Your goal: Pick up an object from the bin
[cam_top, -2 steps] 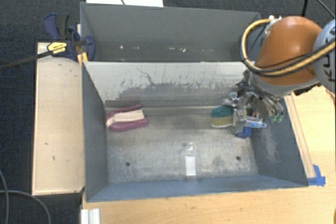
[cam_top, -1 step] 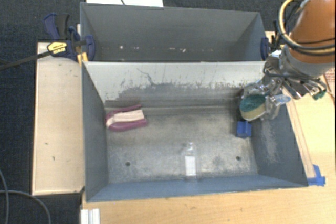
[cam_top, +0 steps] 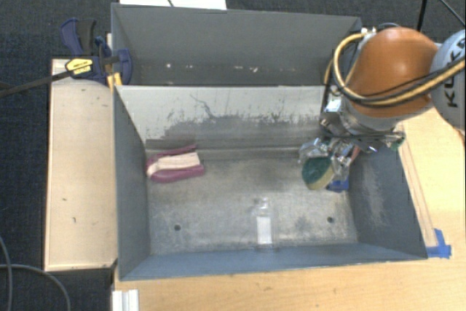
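Green and rounded, an object (cam_top: 316,171) is sitting right under our gripper (cam_top: 331,161); we cannot tell whether it is clenching, so we are counting the lift undone.

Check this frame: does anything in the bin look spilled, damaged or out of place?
Nothing stands out. A pink-and-white thing lies flat at the left rear of the bin, a small pale thing lies near the front middle, and a dark green thing sits by the gripper at right. Scratches on the back wall look like plain wear.
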